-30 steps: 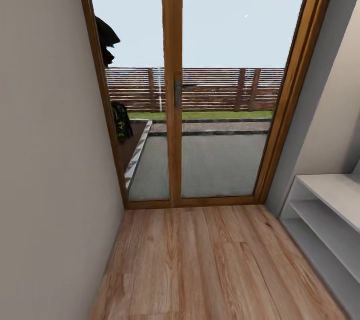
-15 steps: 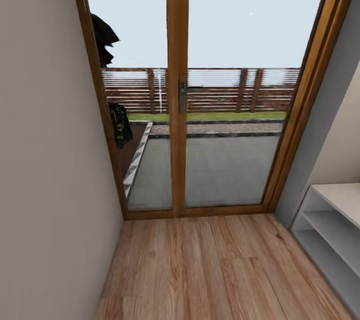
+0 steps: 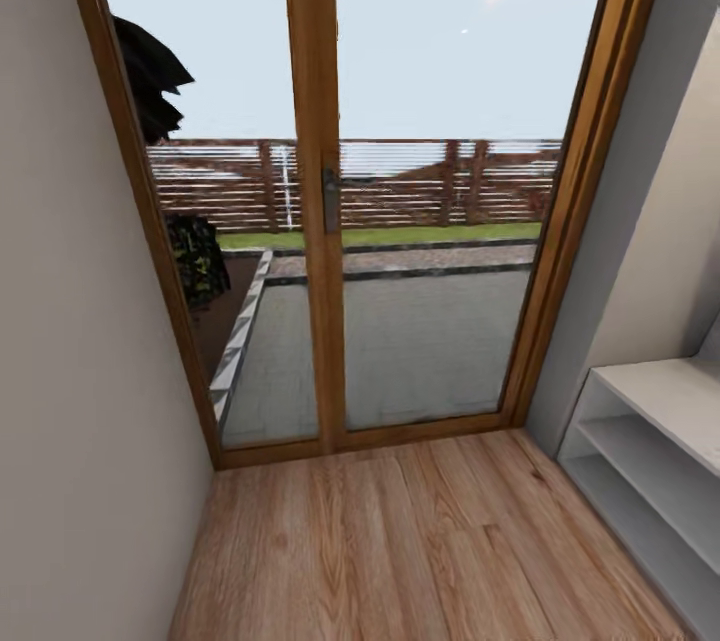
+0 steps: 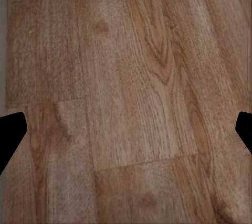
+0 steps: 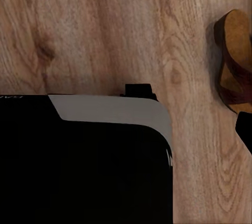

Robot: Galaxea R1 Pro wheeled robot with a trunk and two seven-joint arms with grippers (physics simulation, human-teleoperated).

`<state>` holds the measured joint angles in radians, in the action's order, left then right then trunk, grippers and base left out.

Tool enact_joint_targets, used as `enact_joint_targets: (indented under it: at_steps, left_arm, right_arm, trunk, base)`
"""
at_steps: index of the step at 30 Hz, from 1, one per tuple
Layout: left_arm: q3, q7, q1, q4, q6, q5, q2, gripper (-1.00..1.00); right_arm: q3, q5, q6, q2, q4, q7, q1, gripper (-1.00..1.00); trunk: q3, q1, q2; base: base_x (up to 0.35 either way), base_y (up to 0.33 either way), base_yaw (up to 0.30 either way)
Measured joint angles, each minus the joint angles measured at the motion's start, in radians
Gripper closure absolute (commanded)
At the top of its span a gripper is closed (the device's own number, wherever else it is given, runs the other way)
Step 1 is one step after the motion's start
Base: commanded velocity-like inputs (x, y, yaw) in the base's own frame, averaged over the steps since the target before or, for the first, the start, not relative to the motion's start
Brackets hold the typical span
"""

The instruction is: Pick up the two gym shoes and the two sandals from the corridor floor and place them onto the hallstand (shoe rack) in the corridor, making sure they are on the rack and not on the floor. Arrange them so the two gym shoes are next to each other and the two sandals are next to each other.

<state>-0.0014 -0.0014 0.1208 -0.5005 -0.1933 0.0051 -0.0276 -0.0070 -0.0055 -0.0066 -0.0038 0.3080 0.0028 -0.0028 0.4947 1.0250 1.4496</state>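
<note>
One dark brown sandal (image 5: 235,61) lies on the wood-plank corridor floor (image 3: 400,551) at the edge of the right wrist view, beside the robot's black base (image 5: 79,161). My right gripper (image 5: 126,129) hangs above the floor with one black fingertip (image 5: 245,128) at the frame's edge, spread wide and holding nothing. My left gripper (image 4: 126,132) is open over bare planks, its fingertips (image 4: 10,129) far apart. The gym shoes are out of view. A white open-shelved unit (image 3: 650,421) stands at the right of the head view; I cannot tell whether it is the hallstand.
A wood-framed glass door (image 3: 310,221) closes the corridor's far end, with a patio and fence behind it. A plain wall (image 3: 70,421) runs along the left, another wall (image 3: 650,251) on the right above the shelves.
The whole head view has shifted: the door post now sits further left and more of the white shelves shows at the right. That is the camera moving.
</note>
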Motion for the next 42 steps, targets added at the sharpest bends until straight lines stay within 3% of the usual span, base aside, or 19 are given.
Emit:
enact_joint_targets:
  at_steps: [16, 34, 42]
  left_arm:
    - [0.000, 0.000, 0.000, 0.000, 0.000, 0.000, 0.000, -1.00]
    - [0.000, 0.000, 0.000, 0.000, 0.000, 0.000, 0.000, -1.00]
    - [0.000, 0.000, 0.000, 0.000, 0.000, 0.000, 0.000, -1.00]
  right_arm:
    - [0.000, 0.000, 0.000, 0.001, 0.000, 0.000, 0.000, -1.00]
    - [0.000, 0.000, 0.000, 0.001, 0.000, 0.000, 0.000, -1.00]
    - [0.000, 0.000, 0.000, 0.001, 0.007, 0.000, 0.000, -1.00]
  trunk:
    - [-0.010, 0.000, 0.000]
    - [-0.011, 0.000, 0.000]
    - [-0.011, -0.001, 0.000]
  base:
    - [0.026, 0.019, -0.213]
    - [0.254, 0.207, -0.022]
    - [0.321, 0.114, -0.183]
